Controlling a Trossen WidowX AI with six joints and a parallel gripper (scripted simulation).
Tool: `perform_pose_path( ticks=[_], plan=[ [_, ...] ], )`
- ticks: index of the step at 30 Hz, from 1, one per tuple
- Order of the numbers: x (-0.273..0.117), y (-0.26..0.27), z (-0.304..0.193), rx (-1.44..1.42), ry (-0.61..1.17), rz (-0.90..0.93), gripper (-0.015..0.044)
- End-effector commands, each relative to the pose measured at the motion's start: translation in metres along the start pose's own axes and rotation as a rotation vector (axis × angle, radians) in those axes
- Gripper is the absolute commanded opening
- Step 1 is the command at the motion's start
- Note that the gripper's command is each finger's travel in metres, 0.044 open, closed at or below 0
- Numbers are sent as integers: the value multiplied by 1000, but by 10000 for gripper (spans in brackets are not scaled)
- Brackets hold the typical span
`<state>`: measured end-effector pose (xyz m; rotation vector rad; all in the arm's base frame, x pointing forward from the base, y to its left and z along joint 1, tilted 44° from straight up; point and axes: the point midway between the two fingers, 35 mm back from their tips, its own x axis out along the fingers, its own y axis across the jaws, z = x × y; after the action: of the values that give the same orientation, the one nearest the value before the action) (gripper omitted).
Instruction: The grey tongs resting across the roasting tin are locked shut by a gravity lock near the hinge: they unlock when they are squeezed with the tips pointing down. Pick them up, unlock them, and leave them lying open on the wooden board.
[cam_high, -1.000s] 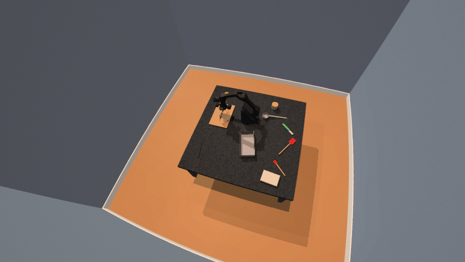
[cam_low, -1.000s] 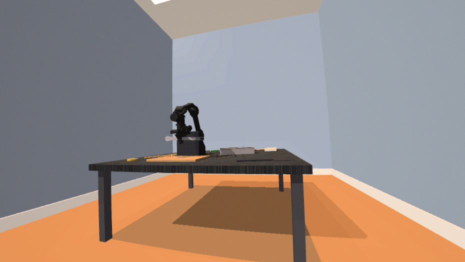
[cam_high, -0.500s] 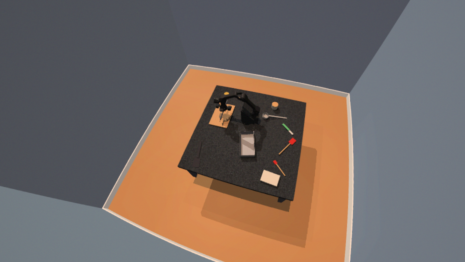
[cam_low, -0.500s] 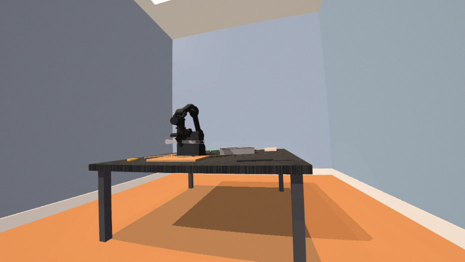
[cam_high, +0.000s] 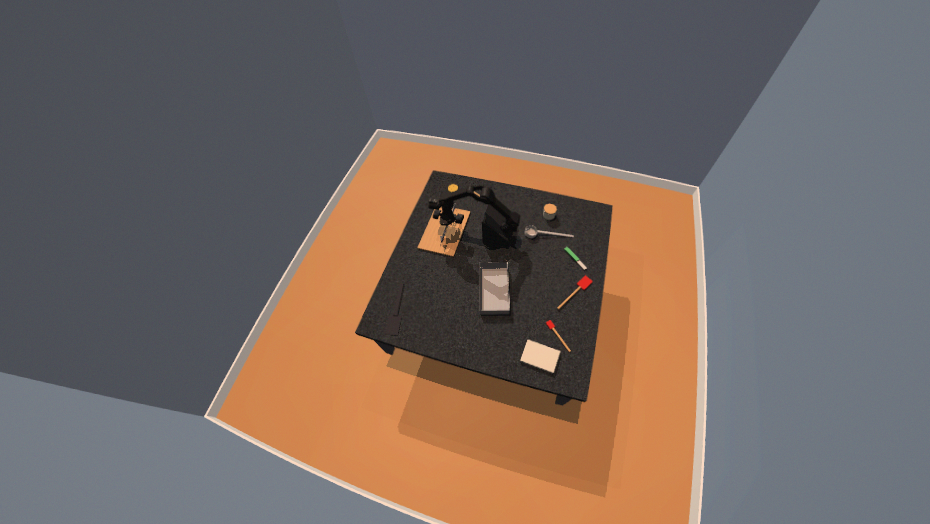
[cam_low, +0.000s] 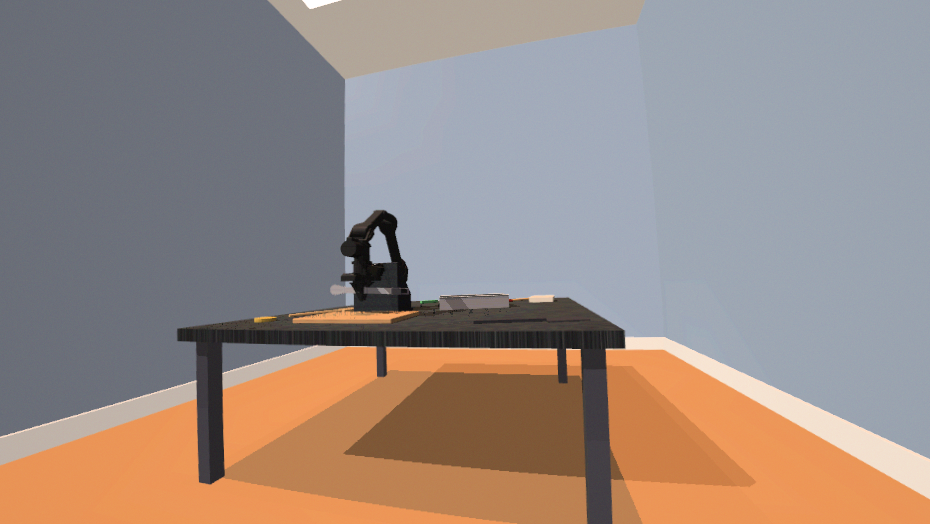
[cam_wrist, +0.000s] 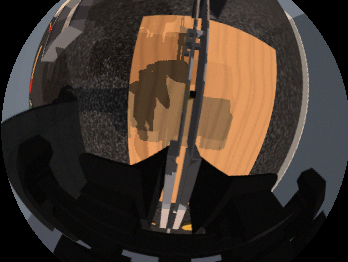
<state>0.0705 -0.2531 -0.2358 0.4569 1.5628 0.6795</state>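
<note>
My gripper (cam_high: 447, 222) (cam_low: 361, 294) (cam_wrist: 178, 151) points down and is shut on the grey tongs (cam_low: 337, 289) (cam_wrist: 201, 70). It holds them roughly level, clear above the wooden board (cam_high: 429, 240) (cam_low: 312, 318) (cam_wrist: 245, 100). In the wrist view the two arms of the tongs run close together, with a narrow gap. The hinge end is at the top and the pale tips are at the bottom. Whether the lock is engaged cannot be told. The roasting tin (cam_high: 494, 313) (cam_low: 473, 302) stands apart from the board, with no tongs across it.
A yellow disc (cam_high: 452, 188) (cam_low: 264, 319) lies beyond the board. A jar (cam_high: 549, 211), a long-handled strainer or ladle (cam_high: 531, 231), a green-handled tool (cam_high: 571, 253), two red-headed tools (cam_high: 584, 281) (cam_high: 550, 324) and a cream block (cam_high: 540, 356) are to the right. A dark spatula (cam_high: 393, 323) lies front left.
</note>
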Motion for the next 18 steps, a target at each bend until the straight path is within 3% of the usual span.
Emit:
perform_pose_path(
  ticks=[1,14,18],
  plan=[
    [5,0,1,5,-5,-3,-150],
    [19,2,1,5,-5,-3,-150],
    [19,4,-1,0,2,3,-45]
  ],
)
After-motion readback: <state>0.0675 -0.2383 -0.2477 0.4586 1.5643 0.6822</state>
